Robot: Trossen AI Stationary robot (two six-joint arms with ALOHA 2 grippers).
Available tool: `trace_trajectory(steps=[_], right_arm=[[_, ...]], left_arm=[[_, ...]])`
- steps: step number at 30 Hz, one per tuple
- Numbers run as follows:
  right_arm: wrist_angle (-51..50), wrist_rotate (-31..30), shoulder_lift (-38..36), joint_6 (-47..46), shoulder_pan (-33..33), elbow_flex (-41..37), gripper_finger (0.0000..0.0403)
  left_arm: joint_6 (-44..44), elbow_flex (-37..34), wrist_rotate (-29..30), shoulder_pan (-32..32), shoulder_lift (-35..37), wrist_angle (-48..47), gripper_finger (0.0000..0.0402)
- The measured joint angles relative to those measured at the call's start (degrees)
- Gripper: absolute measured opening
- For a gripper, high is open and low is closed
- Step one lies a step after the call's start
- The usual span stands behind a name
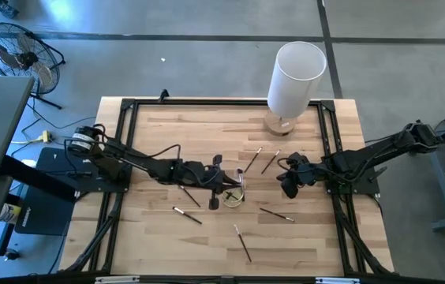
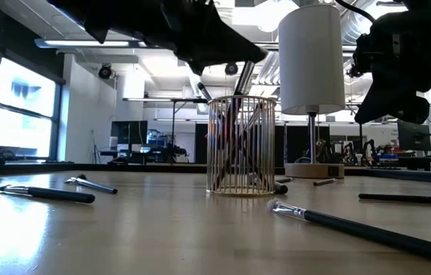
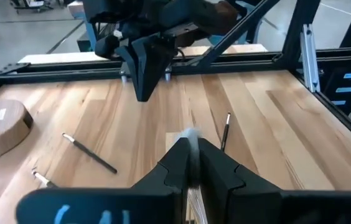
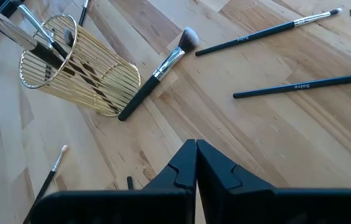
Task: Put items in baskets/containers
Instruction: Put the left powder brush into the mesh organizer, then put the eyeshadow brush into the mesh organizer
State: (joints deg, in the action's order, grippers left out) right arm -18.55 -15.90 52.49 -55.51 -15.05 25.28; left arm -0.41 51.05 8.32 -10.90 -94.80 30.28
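Observation:
A round gold wire cup [image 1: 237, 197] [image 2: 240, 145] [image 4: 79, 68] stands near the table's middle with dark brushes inside. My left gripper [image 1: 224, 189] [image 3: 192, 146] hangs just above its rim, shut on a brush [image 2: 244, 78]. My right gripper [image 1: 289, 188] [image 4: 195, 144] hovers shut and empty to the cup's right. Several loose brushes lie flat on the wood, among them a fluffy-tipped one [image 4: 157, 71] beside the cup, two to its right [image 4: 300, 86] and one near the front [image 1: 242, 243]. My left gripper pinches a brush between its two fingers, coming from above and slanting down. The pale end of the brush [image 3: 191, 138] shows at the fingertips. Its silver ferrule [image 4: 17, 28] slopes down into the cup's mouth, the brush tilted and off the table.
A tall white cylinder on a wooden base [image 1: 295, 75] [image 2: 311, 61] stands at the far edge, right of centre. Black frame rails [image 1: 128, 142] run along the table's sides. Bare wood lies near the front edge. A fan and a bench stand on the floor to the left.

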Motion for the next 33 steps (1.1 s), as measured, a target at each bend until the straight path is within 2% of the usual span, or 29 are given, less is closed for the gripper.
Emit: trace_trajectory(steps=[20,23,33], right_arm=[[0.0,2.9,0.0,0.0,0.0,0.0,0.0003],[0.0,2.9,0.0,0.0,0.0,0.0,0.0004],[0.0,2.9,0.0,0.0,0.0,0.0,0.0004]], left_arm=[[0.1,0.0,-0.3,0.0,0.0,0.1,0.0032],[-0.1,0.0,-1.2,0.0,0.0,0.0,0.0055],[-1.8,0.0,-1.2,0.0,0.2,0.3,0.0178]])
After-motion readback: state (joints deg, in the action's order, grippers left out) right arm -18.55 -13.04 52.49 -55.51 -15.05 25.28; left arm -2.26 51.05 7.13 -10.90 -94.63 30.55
